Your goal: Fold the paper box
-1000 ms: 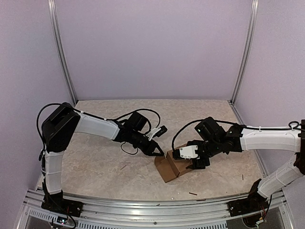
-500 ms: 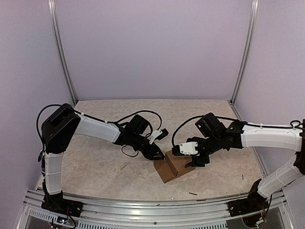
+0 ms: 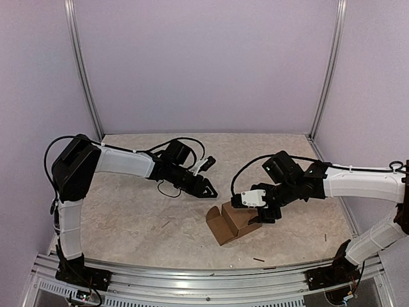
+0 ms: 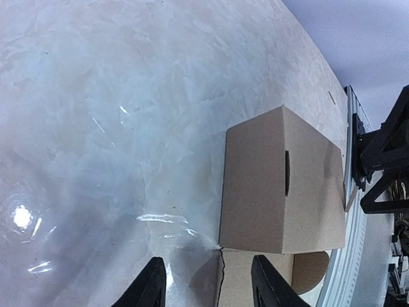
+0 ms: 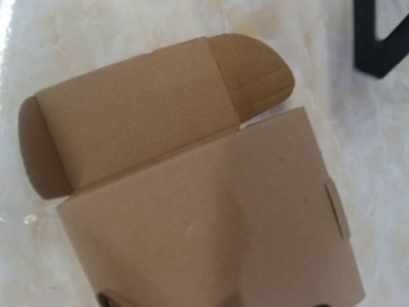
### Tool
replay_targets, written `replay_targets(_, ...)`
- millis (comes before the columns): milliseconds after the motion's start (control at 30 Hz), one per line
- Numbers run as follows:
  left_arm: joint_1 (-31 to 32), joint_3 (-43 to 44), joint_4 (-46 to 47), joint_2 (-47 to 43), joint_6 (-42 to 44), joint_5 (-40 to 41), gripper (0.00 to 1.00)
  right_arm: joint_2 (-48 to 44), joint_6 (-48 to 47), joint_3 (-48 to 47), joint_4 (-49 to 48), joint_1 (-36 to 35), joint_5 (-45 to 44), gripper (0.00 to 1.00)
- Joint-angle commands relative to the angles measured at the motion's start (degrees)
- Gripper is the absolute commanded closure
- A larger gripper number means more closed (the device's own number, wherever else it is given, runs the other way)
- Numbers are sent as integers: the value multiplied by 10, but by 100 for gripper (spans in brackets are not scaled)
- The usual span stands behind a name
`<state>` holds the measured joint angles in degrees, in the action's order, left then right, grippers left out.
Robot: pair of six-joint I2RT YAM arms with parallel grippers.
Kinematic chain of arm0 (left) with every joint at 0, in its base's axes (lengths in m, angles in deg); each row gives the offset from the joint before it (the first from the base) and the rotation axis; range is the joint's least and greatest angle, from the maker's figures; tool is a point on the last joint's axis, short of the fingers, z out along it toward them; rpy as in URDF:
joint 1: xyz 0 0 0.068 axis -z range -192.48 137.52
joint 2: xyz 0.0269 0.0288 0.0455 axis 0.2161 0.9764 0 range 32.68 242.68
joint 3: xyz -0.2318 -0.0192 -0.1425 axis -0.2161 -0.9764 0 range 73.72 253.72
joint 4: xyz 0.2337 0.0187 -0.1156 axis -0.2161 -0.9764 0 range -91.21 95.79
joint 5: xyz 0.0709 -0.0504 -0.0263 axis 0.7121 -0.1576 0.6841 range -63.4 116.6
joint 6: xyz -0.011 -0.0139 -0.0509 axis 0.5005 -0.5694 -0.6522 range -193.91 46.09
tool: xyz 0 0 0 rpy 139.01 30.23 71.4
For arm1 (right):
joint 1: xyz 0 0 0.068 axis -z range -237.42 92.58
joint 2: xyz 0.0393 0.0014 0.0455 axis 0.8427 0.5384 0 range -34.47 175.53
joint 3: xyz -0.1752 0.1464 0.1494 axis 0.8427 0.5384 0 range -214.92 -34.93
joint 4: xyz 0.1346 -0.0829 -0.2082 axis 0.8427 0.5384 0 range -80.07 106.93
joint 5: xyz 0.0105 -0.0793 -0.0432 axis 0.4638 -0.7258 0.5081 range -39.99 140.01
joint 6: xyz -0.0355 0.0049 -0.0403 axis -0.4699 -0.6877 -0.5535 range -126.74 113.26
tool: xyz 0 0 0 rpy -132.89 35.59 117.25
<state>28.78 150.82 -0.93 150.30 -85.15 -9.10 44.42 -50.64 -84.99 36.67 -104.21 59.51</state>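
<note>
The paper box (image 3: 231, 224) is a small brown cardboard box lying on the table between the arms, its lid panel (image 5: 134, 115) and rounded flaps (image 5: 252, 70) folded out flat. My left gripper (image 3: 209, 191) hovers just up-left of it, open, apart from the box. In the left wrist view the box (image 4: 281, 185) lies ahead of the left gripper (image 4: 211, 284), with only table and a flap edge between the fingers. My right gripper (image 3: 261, 217) sits over the box's right end. In the right wrist view the box top (image 5: 192, 211) fills the lower middle, and the right gripper (image 5: 214, 302) shows only dark tips, spread wide.
Tiny dark scraps lie on the table (image 3: 128, 211) at the front (image 3: 259, 259), left of the box (image 3: 165, 224) and far right (image 3: 324, 237). A metal rail (image 3: 192, 281) runs along the near edge. Lilac walls close in the back and sides.
My left gripper has opened and drawn back up and left, away from the box corner it was touching. The right gripper shifted slightly at first and now holds still over the box.
</note>
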Motion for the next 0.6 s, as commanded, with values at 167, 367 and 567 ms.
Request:
replay_targets(167, 19, 49, -97, 61, 19, -51, 55, -15, 6, 10, -3, 6, 10, 28)
replay_targets(367, 22, 55, -92, 82, 22, -58, 66, -9, 6, 7, -5, 6, 11, 28)
replay_targets(567, 18, 61, -69, 95, 10, -74, 77, -7, 7, 8, -5, 6, 12, 28)
